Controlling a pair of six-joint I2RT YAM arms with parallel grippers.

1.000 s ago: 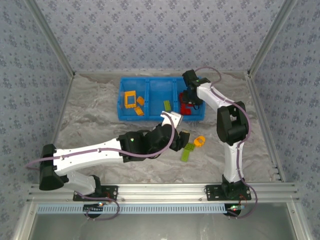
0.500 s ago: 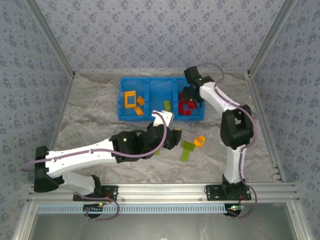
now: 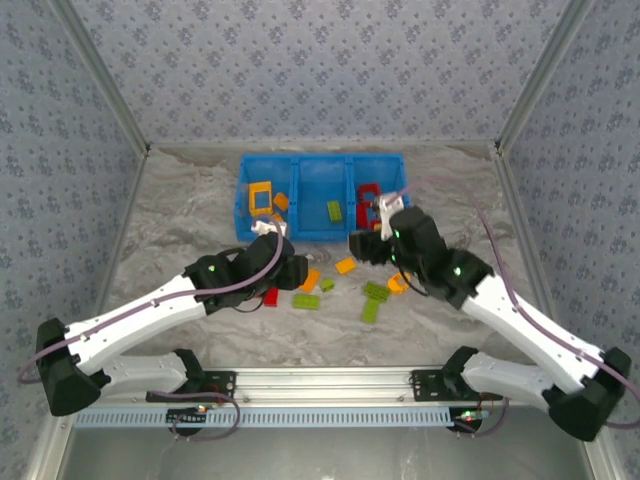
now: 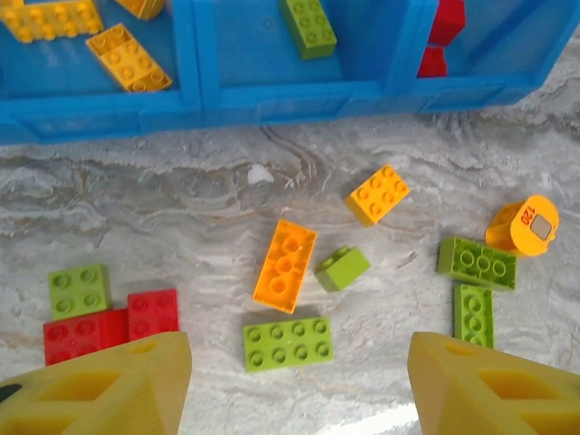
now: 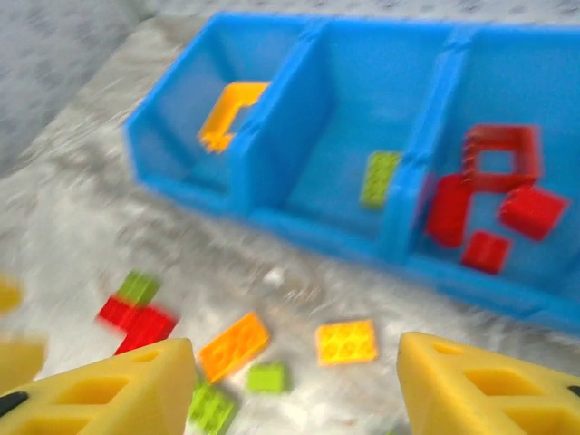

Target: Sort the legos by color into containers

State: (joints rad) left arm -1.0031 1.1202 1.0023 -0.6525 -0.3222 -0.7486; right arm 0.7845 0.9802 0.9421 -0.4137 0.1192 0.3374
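The blue bin (image 3: 320, 225) stands at the back of the table, holding orange legos (image 3: 262, 197) on the left, a green one (image 3: 334, 210) in the middle and red ones (image 3: 368, 192) on the right. Loose legos lie in front of it: an orange brick (image 4: 285, 265), a yellow one (image 4: 377, 194), green bricks (image 4: 287, 343), red ones (image 4: 113, 324). My left gripper (image 4: 294, 390) hangs open above the green brick, nothing between its fingers (image 4: 100, 385). My right gripper (image 5: 294, 390) is open above the yellow brick (image 5: 345, 343), holding nothing.
An orange round piece (image 4: 523, 225) lies right of the loose bricks, beside two green bricks (image 4: 477, 263). Both arms meet over the same patch in front of the bin (image 3: 330, 270). Patterned walls and metal rails (image 3: 320, 380) border the table.
My right arm has swung from over the bin's red compartment up and out over the loose bricks, its jaws wider. My left arm has pulled back to the left, uncovering bricks.
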